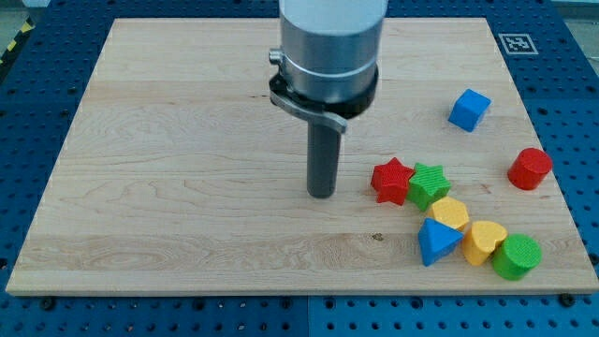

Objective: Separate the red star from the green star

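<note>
My tip (322,194) rests on the board (187,140) a little right of the frame's centre, at the lower end of a straight dark rod that hangs from a grey cylinder entering at the top of the frame. The rod carries nothing and has no jaws to open or close; it touches no block.

Just to the right of the tip, with a clear strip of wood between, lies the red star (391,180). The green star (429,184) sits against the red star's right side, the two touching or very nearly so. They lie at about the same height in the frame as the tip, in the right half, slightly below the middle.

Below and right of the green star is a tight cluster. A yellow block (450,213) lies just under the green star, close against it; its shape is hard to make out. A blue triangle (437,242) sits below that, toward the lower right of the frame. To its right is a yellow heart (484,241), and beside that, furthest right, a green cylinder (517,256).

Well apart from the cluster, a red cylinder (531,168) stands near the right edge of the board, and a blue cube (469,109) lies in the upper right.
</note>
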